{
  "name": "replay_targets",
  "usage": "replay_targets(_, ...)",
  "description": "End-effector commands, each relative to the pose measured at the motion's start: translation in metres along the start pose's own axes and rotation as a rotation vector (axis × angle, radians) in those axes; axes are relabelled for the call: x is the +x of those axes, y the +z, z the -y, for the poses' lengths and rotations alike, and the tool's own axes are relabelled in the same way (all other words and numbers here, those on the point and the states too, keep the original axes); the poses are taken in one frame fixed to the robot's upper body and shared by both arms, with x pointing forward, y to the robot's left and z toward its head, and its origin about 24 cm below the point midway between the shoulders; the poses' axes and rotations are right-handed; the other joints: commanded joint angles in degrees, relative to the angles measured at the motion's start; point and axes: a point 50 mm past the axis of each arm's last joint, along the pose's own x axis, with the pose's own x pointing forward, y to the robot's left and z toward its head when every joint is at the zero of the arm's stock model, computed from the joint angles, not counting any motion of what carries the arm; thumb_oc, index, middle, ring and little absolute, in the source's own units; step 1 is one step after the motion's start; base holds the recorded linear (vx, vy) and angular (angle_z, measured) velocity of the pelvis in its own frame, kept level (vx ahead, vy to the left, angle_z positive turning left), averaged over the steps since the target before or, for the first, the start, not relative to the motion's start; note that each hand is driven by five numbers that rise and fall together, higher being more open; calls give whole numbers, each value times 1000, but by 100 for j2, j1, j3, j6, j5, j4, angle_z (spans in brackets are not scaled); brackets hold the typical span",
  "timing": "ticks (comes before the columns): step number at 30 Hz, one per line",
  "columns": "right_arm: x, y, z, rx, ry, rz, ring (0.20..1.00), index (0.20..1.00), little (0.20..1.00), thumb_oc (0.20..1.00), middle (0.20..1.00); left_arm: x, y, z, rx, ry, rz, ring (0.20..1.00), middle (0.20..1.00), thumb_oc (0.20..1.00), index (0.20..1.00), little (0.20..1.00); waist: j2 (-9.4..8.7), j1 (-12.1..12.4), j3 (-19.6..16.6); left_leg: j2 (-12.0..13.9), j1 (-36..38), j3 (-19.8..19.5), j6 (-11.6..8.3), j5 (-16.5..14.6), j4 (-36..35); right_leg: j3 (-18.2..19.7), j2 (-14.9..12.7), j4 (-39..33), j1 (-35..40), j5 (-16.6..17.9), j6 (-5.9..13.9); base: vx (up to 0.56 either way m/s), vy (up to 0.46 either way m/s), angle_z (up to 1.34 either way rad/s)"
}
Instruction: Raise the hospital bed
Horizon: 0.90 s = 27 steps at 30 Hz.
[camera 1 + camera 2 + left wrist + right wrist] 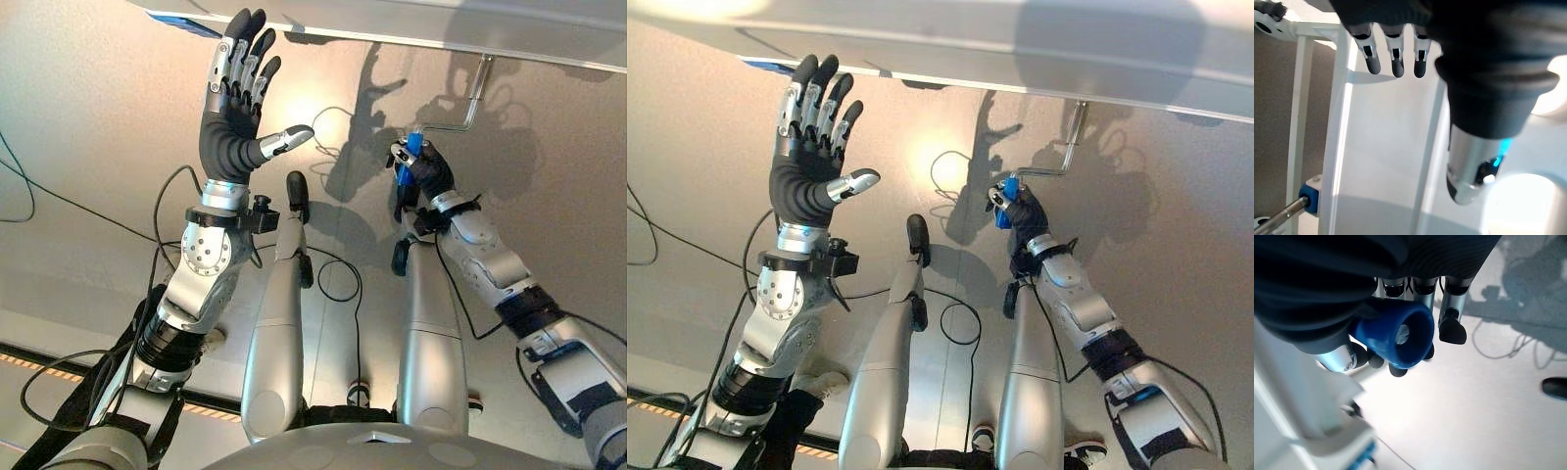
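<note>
The right robot hand point(423, 168) is curled round the blue crank handle point(1400, 335) under the hospital bed point(1038, 44) frame — grasp made, and cranking appears under way. The left robot hand point(808, 147) hovers open, well apart from the crank.

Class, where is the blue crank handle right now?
The blue crank handle sits right of centre in the eye views, gripped in the right hand, below the bed frame.

Bed frame point(411, 24) cut off above; crank handle point(409, 157) mostly hidden in right hand point(426, 171)
</note>
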Motion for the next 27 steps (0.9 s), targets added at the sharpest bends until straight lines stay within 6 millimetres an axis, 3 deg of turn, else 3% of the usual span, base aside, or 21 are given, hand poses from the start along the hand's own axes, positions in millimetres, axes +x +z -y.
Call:
replay_targets(1,-3,80,-21,134,124,468,200,200,200,200,200,-4,22,-4,38,-38,107,1000,1000,1000,1000,1000,-264,-264,-67,-286,135,14,189,-610,527,-27,78,-1134,675,490,571,-15,-64,-2)
replay_targets(4,-14,88,-4,170,47,531,200,200,200,200,200,-8,22,-8,69,-29,98,1000,1000,1000,1000,1000,-289,-345,-67,-234,281,60,159,-578,410,-2,126,-1185,757,492,570,-15,-70,-5)
replay_targets(8,-18,93,3,186,8,567,200,200,200,200,200,-8,23,-10,81,-34,97,1000,1000,1000,1000,1000,-289,-381,-67,-209,374,84,136,-547,325,6,153,-1236,809,498,570,-3,-41,-7)
replay_targets(9,-28,100,20,191,-96,631,200,200,200,200,200,-10,26,-14,105,-41,98,1000,1000,1000,1000,1000,-324,-448,-67,-144,515,116,127,-546,247,45,223,-1236,862,468,544,-8,-75,-4)
replay_targets(16,-37,101,50,219,-318,695,200,200,200,200,200,-10,32,-16,98,-48,121,1000,1000,1000,1000,1000,-410,-544,-67,-70,625,176,118,-518,153,129,328,-1191,815,459,513,-1,-59,-12)
replay_targets(17,-42,99,64,189,-415,687,200,200,200,200,200,-11,33,-17,86,-48,123,1000,1000,1000,1000,1000,-421,-569,-67,-47,677,191,112,-561,139,134,363,-1142,817,382,507,6,-51,-1)
replay_targets(21,-43,87,88,134,-581,627,200,200,200,200,200,-11,35,-17,73,-53,127,1000,1000,1000,1000,1000,-433,-571,-67,-21,740,207,100,-552,45,146,401,-1121,775,375,514,4,-30,-3)
replay_targets(27,-39,54,140,9,-844,384,200,200,200,200,200,-13,34,-10,23,-94,112,1000,1000,1000,1000,1000,-356,-460,-67,-21,703,172,117,-561,50,130,404,-1033,686,334,499,2,-13,-2)
